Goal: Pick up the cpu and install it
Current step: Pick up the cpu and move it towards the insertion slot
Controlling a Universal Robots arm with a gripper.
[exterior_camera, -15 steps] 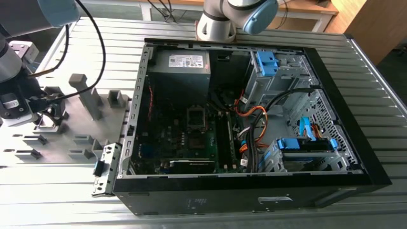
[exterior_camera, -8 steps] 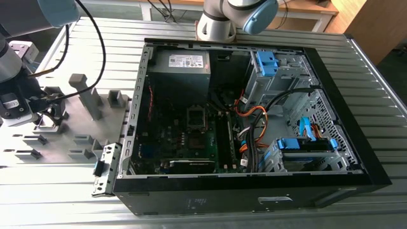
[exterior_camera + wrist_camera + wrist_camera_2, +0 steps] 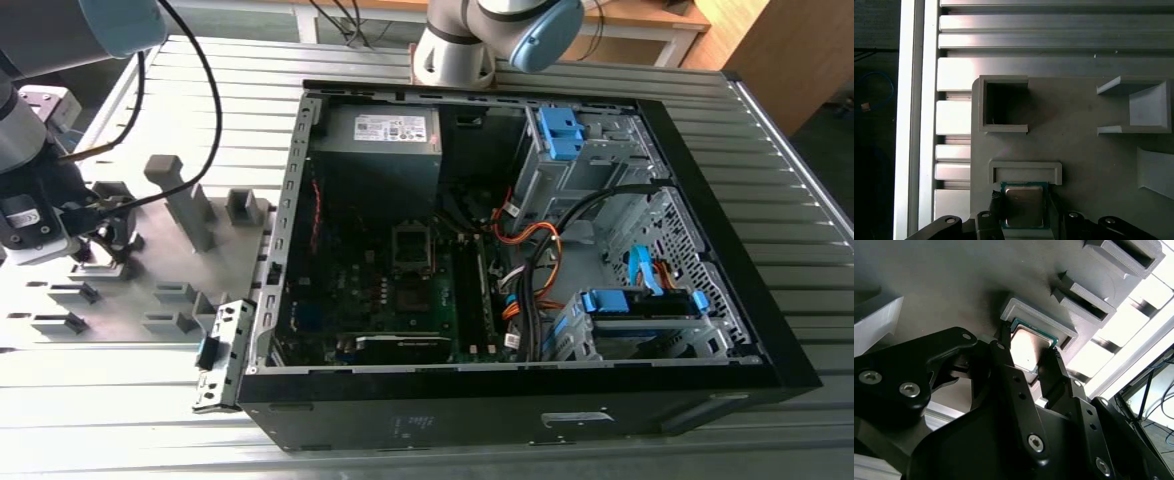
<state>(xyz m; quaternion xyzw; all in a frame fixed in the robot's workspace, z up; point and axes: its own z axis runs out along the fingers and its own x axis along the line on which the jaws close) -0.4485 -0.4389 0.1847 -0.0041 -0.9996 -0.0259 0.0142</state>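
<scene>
At about nine o'clock in the exterior view, at its left edge, we see the black two-fingered gripper low over the flat grey plastic fixture plate, which lies on the ribbed aluminium table. In both wrist views the cpu, a small thin square chip with a dull tan-grey metal face and a green rim, lies in a low three-sided grey nest on that plate, a pocket we take to be there to keep the chip square for picking. The jaws are closed in against two opposite edges of the chip; we cannot say for sure whether it has left the nest floor. Toward the centre stands the open black computer case. The square socket frame on its motherboard looks empty, so we judge the install is not yet done. Blue drive brackets sit at one o'clock.
</scene>
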